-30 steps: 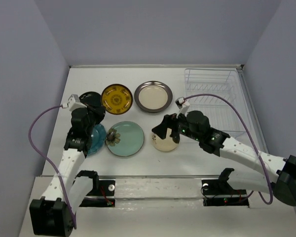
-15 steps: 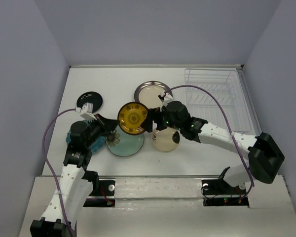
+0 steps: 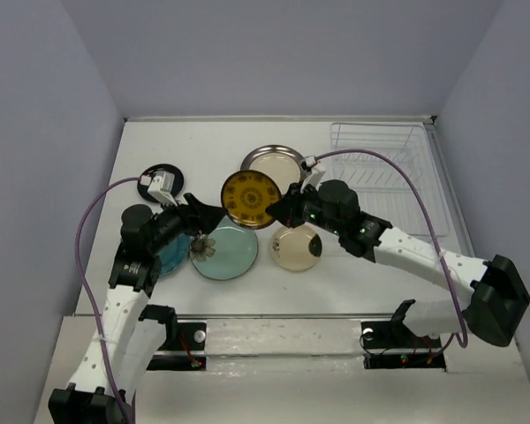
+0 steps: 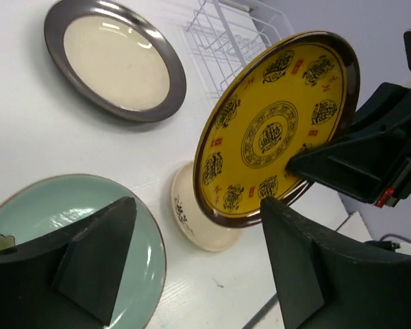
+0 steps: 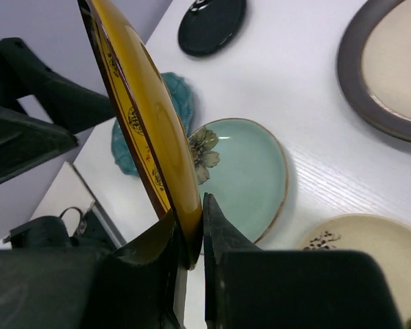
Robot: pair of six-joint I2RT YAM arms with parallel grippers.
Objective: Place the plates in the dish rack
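The small amber patterned plate [image 3: 250,200] hangs tilted above the table, and my right gripper [image 3: 279,210] is shut on its rim [image 5: 151,137]. My left gripper [image 3: 210,221] stands open just left of it, its fingers [image 4: 89,260] clear of the amber plate [image 4: 277,127]. Flat on the table lie the small black plate [image 3: 162,174], the silver-rimmed cream plate [image 3: 274,165], the tan plate [image 3: 298,249], the pale teal flowered plate [image 3: 225,252] and the dark teal scalloped plate [image 3: 172,253], which my left arm partly hides. The dish rack [image 3: 384,177] stands at the back right.
Purple cables loop over both arms. Grey walls close the table on three sides. The rack [image 4: 233,31] sits against the right wall, with no plates showing in its slots.
My left gripper has let go of the amber plate and opened. My right gripper has shut on the plate's rim, and the plate has shifted slightly right and away.
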